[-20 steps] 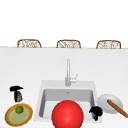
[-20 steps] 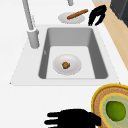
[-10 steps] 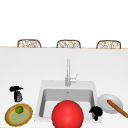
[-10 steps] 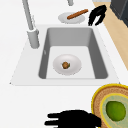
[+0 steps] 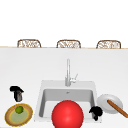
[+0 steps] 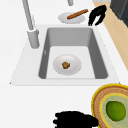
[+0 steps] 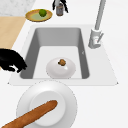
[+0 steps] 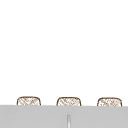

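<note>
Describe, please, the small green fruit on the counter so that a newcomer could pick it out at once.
Start at the grey sink basin in the white counter and look to its left, where a round yellow-rimmed brown plate lies below the left hand. The round green lime-like fruit sits on that plate. The white plate on the sink's other side carries a long brown baguette instead.

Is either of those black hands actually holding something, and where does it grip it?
The left hand curls round the top of a small dark cup beside the lime plate. The right hand holds nothing, by the sink's front corner.
</note>
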Available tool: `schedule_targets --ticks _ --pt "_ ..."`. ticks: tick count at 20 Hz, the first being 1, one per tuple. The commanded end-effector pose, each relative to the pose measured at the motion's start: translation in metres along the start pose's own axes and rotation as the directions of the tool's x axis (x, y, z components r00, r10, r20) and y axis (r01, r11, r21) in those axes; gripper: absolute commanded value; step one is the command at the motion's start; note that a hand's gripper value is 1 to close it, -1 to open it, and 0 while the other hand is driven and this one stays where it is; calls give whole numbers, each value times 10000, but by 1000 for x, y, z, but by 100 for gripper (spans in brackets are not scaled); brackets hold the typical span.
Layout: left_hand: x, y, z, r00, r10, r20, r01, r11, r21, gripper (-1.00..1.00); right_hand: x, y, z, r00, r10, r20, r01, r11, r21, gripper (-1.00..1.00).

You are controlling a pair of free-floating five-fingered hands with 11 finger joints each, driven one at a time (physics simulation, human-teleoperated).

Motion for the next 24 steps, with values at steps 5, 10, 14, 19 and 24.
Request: schedule_targets --ticks 5,10,14,19,24 --pt "2 2 4 9991 -393 -172 395 9991 118 100 0 0 0 10000 0 0 0 10000 0 0" --pt "10 29 -8 9974 -592 -410 592 9982 -14 100 0 0 0 10000 0 0 0 10000 0 0" --pt "26 39 -35 9947 -682 -773 655 9972 -372 100 0 0 0 10000 0 0 0 10000 0 0" --pt "47 54 -67 9931 -757 -899 712 9961 -524 100 0 0 0 10000 0 0 0 10000 0 0" --pt "71 60 -104 9907 -799 -1103 764 9964 -354 100 0 0 0 10000 0 0 0 10000 0 0"
